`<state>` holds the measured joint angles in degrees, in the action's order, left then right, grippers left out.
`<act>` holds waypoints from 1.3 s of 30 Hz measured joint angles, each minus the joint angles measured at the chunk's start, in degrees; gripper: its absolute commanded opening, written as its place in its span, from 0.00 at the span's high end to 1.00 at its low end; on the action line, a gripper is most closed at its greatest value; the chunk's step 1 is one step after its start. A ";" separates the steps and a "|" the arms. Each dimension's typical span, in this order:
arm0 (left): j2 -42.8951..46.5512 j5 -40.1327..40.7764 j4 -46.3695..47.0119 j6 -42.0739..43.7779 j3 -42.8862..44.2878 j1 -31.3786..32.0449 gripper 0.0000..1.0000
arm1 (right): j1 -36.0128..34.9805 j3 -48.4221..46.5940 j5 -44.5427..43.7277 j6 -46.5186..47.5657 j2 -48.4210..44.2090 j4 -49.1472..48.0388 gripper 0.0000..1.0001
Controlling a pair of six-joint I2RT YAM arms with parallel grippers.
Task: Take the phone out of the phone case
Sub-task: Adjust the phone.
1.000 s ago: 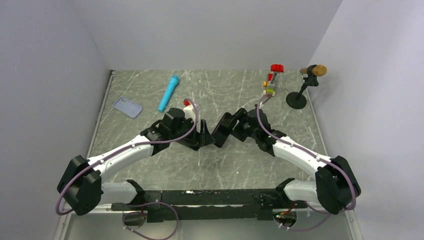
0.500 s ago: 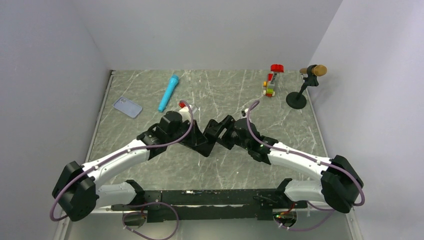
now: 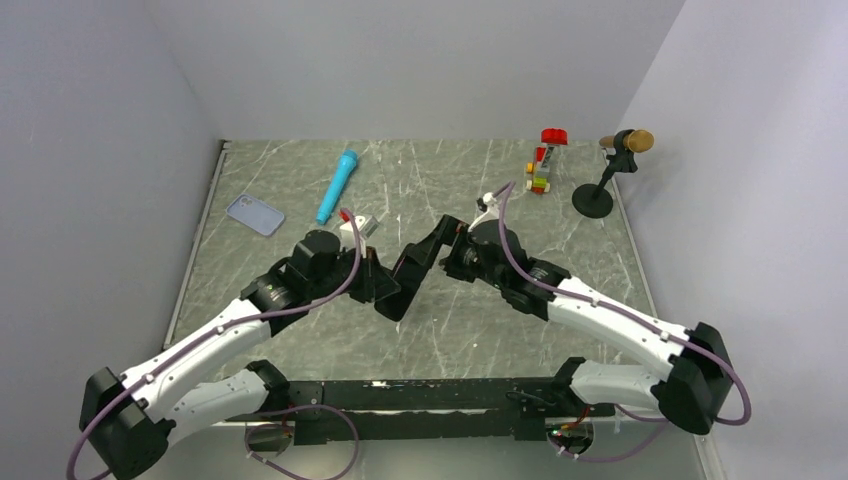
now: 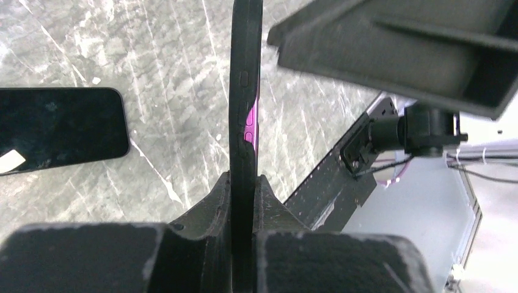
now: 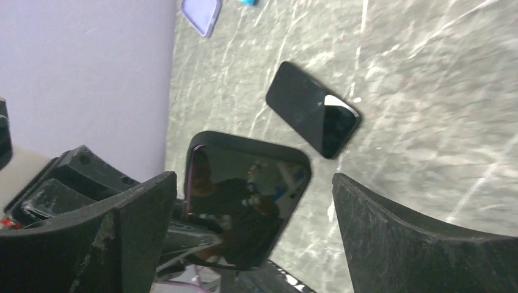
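A pale blue-grey shell lies flat at the far left of the table, away from both arms; its corner shows at the top of the right wrist view. I cannot tell whether a phone sits inside it. My left gripper is shut on the edge of a thin black slab with a glossy face and a pink side button, the phone in its black case, held upright above the table. My right gripper is open, its fingers on either side of the slab without touching it.
A second black slab lies flat on the marble table under the arms. A blue cylinder lies at the back left. A small brick toy and a microphone stand are at the back right.
My left gripper has shut on the black slab and drawn it left and nearer. My right gripper has opened off the slab and stays beside it.
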<state>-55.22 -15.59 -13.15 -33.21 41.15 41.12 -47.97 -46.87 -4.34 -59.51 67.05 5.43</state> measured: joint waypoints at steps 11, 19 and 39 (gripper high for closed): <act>7.08 -13.51 -6.56 5.77 -0.70 -5.86 1.00 | 6.56 3.17 2.56 20.02 -10.49 9.18 0.00; 7.52 -26.05 -1.84 3.56 -3.78 -12.90 1.00 | 16.35 13.66 25.44 21.99 -16.02 -2.54 0.01; 2.01 -39.71 23.63 -17.09 -10.10 -16.72 1.00 | 14.84 20.57 43.82 -8.26 5.18 -56.74 0.65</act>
<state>-53.21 -55.31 10.48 -50.30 31.05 24.40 -33.12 -26.30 39.48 -67.77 72.23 -51.31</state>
